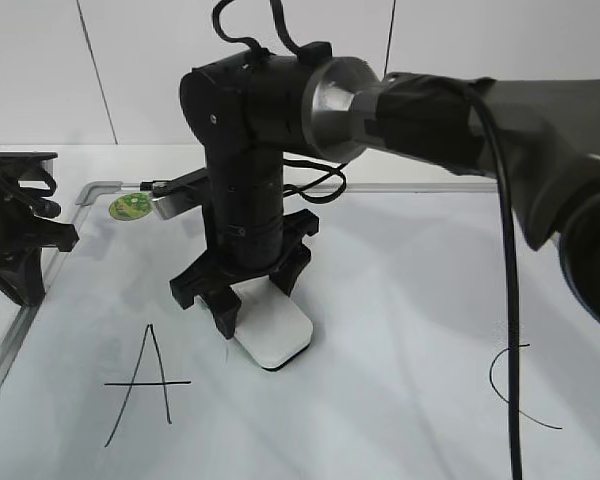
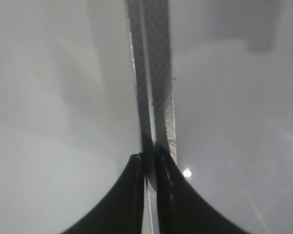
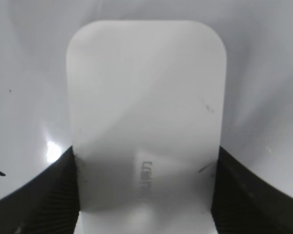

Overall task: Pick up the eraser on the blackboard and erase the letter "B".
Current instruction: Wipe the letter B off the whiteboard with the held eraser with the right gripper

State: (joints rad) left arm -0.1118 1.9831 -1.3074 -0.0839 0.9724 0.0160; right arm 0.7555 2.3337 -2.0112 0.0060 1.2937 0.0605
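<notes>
— Where's the eraser (image 1: 276, 331)?
— On the whiteboard (image 1: 400, 300), between a black "A" (image 1: 145, 382) and "C" (image 1: 515, 388). The right gripper (image 1: 242, 290) clasps it; grey lettering unreadable.
— The left gripper (image 2: 149, 161)?
— Clenched shut over the frame (image 2: 154, 87).

My right arm (image 1: 250, 130) is matte black, built of thick cylindrical joints, with a bright silver conical collar (image 1: 335, 108) where the forearm meets the wrist. Black cables (image 1: 505, 300) loop above the joint and trail down my forearm. My right gripper (image 1: 242, 290) has broad black fingers with ribbed inner pads (image 3: 239, 195). My left gripper (image 2: 149, 195) is black too, its fingers curved and tapering.
</notes>
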